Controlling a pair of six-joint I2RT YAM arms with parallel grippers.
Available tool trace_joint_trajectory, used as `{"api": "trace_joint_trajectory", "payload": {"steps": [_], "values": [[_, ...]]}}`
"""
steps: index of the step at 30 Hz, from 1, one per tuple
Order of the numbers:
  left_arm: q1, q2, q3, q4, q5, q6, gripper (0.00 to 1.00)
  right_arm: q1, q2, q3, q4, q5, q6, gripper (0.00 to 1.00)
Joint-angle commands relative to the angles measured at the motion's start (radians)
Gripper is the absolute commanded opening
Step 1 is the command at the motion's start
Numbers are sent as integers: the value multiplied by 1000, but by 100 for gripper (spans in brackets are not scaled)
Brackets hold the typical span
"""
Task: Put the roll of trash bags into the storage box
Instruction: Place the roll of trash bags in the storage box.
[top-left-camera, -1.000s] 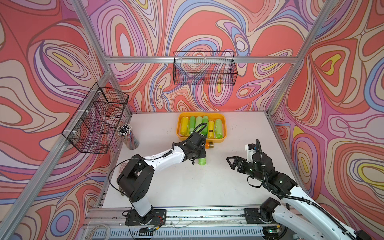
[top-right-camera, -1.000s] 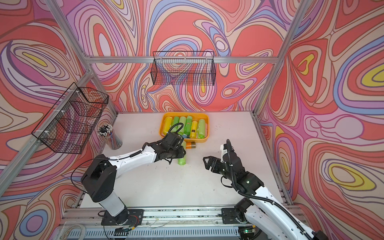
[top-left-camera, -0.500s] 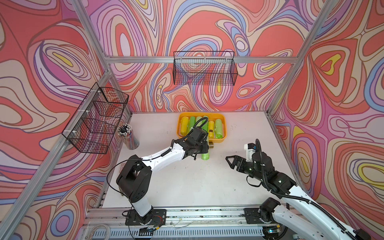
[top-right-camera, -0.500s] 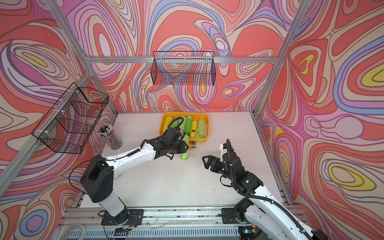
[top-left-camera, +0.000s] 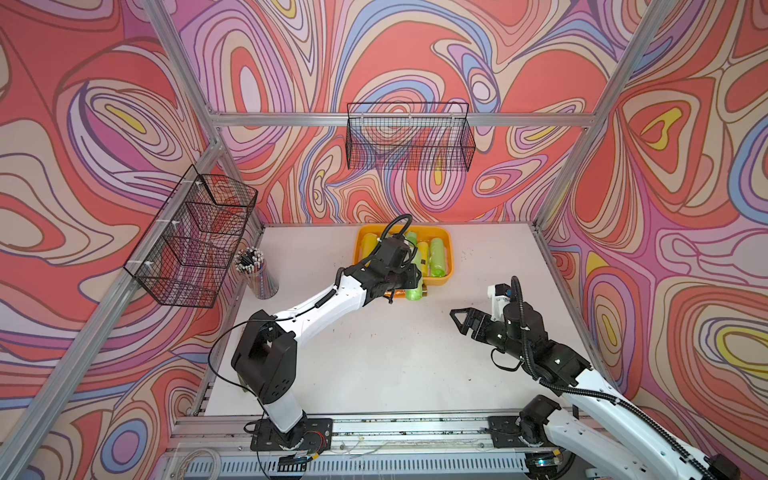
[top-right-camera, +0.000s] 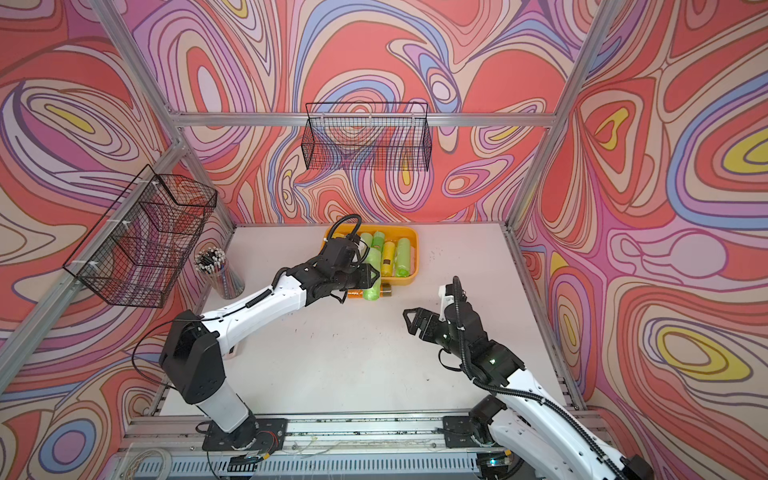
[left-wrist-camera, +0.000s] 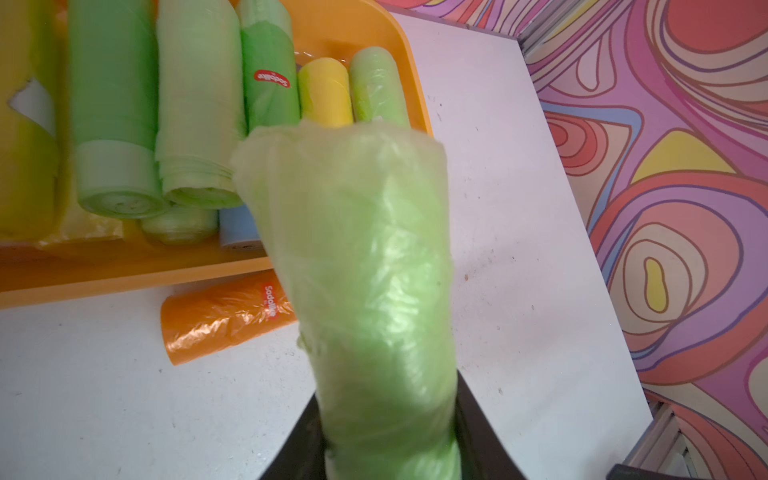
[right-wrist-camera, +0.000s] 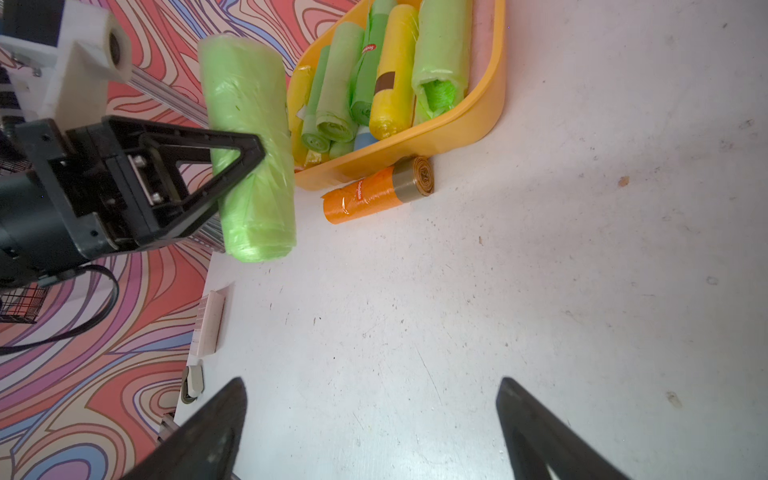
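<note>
The storage box (top-left-camera: 441, 281) sits upper centre in both top views. The green roll (top-left-camera: 413, 293) hangs at its lower rim, lengthwise like the rolls inside, pinched by the left gripper (right-wrist-camera: 255, 151). The right gripper (right-wrist-camera: 372, 382) is spread, well apart.

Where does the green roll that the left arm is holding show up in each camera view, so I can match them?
In a top view: green roll just below centre, held by the left gripper at the storage box's near wall.
In a top view: same spot, mid-frame.
Left wrist: fills the middle, sticking out from the jaws toward the box.
Right wrist: clamped beside the box.
Shared landmark: the storage box.
</note>
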Motion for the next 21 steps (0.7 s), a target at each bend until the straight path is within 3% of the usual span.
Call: {"api": "trace_joint_trajectory", "payload": {"steps": [1, 14, 21], "values": [[51, -29, 14, 14, 17, 19, 37, 0, 4, 21, 29, 12, -1, 96], [230, 8, 81, -50, 56, 41, 38, -1, 106, 47, 124, -21, -34, 96], [268, 76, 185, -128, 38, 80, 38, -1, 210, 95, 164, -50, -75, 96]]}}
